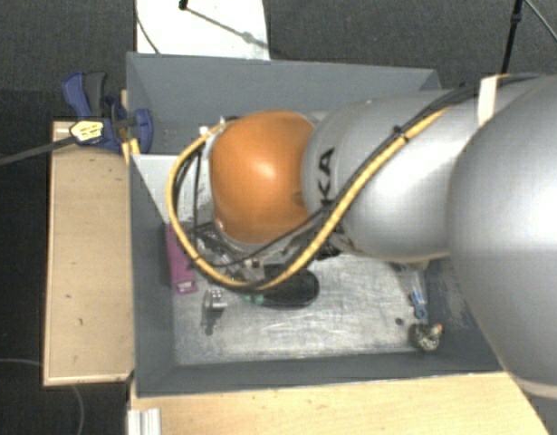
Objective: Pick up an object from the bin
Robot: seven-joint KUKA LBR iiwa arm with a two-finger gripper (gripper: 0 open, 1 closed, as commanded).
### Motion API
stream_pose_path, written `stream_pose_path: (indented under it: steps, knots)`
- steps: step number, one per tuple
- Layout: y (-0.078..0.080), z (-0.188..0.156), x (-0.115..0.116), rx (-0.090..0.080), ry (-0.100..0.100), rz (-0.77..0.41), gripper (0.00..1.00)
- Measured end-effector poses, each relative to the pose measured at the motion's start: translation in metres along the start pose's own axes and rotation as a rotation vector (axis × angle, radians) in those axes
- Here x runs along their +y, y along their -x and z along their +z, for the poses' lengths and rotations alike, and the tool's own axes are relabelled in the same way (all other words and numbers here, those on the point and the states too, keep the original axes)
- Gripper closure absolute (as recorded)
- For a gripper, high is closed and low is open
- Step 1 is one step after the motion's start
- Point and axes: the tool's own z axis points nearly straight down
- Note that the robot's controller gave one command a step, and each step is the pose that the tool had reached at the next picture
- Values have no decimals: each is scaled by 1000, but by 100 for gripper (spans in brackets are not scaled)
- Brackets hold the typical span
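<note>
My gripper (pixel 212 308) reaches down below the orange dome to the bin floor at the front left. A purple oblong thing (pixel 180 263) lies against the left wall, just up and left of the gripper and apart from it. A black rounded thing (pixel 292 290) lies on the floor to the gripper's right, partly hidden under the arm, with a small green bit (pixel 255 298) at its left end. Whether anything is held is hidden from view.
A slim tool with a blue handle (pixel 417 304) and a metal end (pixel 427 336) lies at the front right of the bin. The arm and its dome cover the bin's middle and back. Bare floor runs along the front wall.
</note>
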Motion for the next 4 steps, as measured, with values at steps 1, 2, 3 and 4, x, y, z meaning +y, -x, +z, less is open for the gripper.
stream_pose_path:
  steps: [1,2,3,4]
  knots:
    - [52,106,-83,-12,3,-88,0]
    - [27,75,-153,-8,-2,-213,0]
    - [29,59,-128,-13,3,-108,0]
    - [39,105,-143,-8,3,19,0]
